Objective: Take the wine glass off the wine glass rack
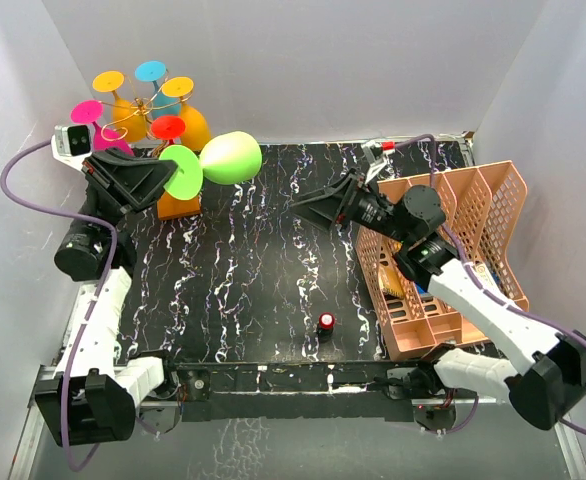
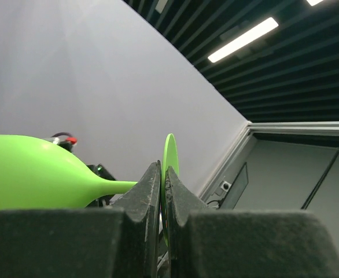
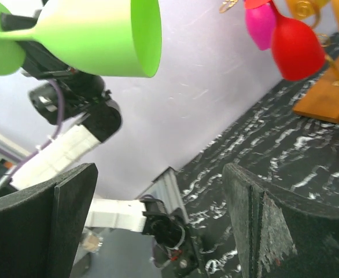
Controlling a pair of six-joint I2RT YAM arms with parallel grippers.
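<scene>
**Left arm** (image 1: 98, 300): raised, elbow bent, wrist tilted upward, reaching toward the far left corner.
**Left jaws:** clenched on the round foot of the lime-green wine glass (image 1: 230, 157). The glass is carried sideways in the air, its bowl pointing away from the jaws.
**Wine glass rack** (image 1: 178, 206): just beside the left jaws. The green glass is held free of it, and other coloured glasses (image 1: 168, 127) hang on it.
**Right arm** (image 1: 473, 292): stretched out over the counter (image 1: 253, 280).
**Right jaws:** spread wide, holding nothing, facing the green bowl.
</scene>
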